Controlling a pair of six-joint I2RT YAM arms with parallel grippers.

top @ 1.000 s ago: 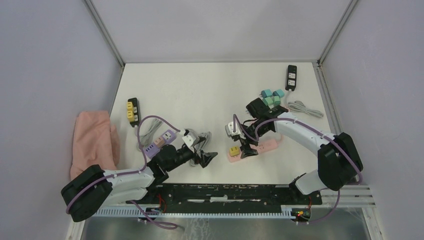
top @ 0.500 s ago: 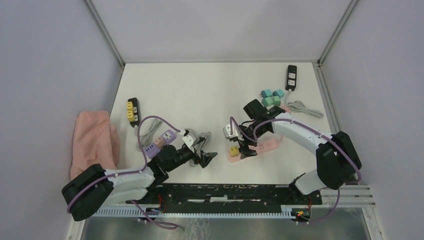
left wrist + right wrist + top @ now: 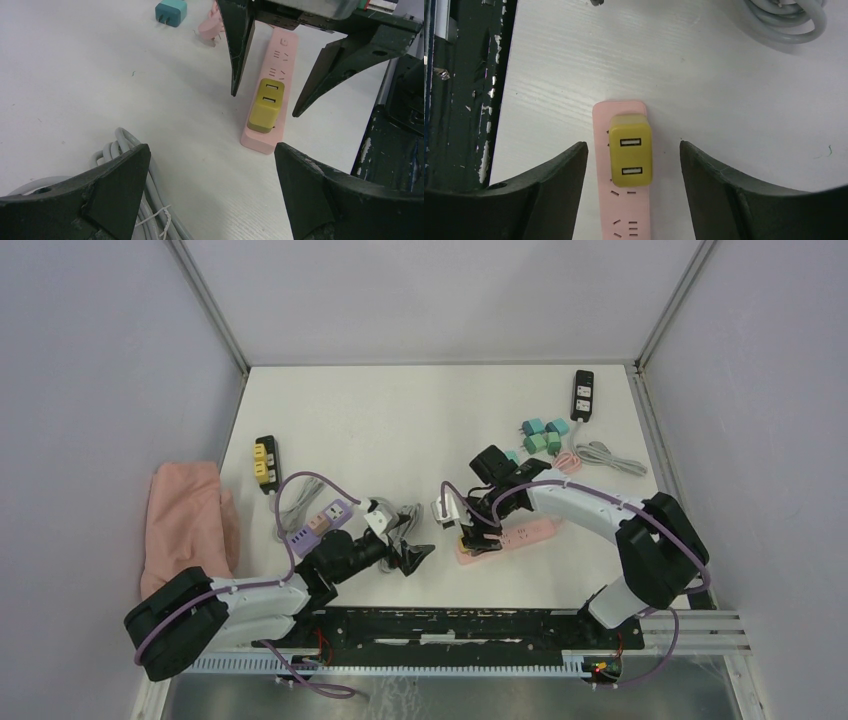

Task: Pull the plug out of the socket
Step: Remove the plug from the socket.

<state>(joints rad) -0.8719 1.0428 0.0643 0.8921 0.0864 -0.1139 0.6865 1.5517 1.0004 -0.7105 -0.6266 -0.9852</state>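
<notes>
A yellow plug [image 3: 630,150] with two USB ports sits in the end socket of a pink power strip [image 3: 631,222] lying flat on the white table. My right gripper [image 3: 633,145] is open, with one finger on each side of the plug and a gap on both sides. In the top view the right gripper [image 3: 472,532] covers the plug on the pink strip [image 3: 525,533]. My left gripper [image 3: 416,558] is open and empty, left of the strip. The left wrist view shows the plug [image 3: 266,105] between the right fingers [image 3: 239,50].
A grey cable coil [image 3: 400,515] lies by the left gripper. A purple power strip [image 3: 320,520] and a black one with yellow plugs [image 3: 265,460] are at the left, beside a pink cloth [image 3: 190,525]. Teal plugs [image 3: 540,435] and a black strip [image 3: 582,395] are at the back right.
My right gripper has moved down over the pink strip and now straddles the yellow plug. The left arm has not moved.
</notes>
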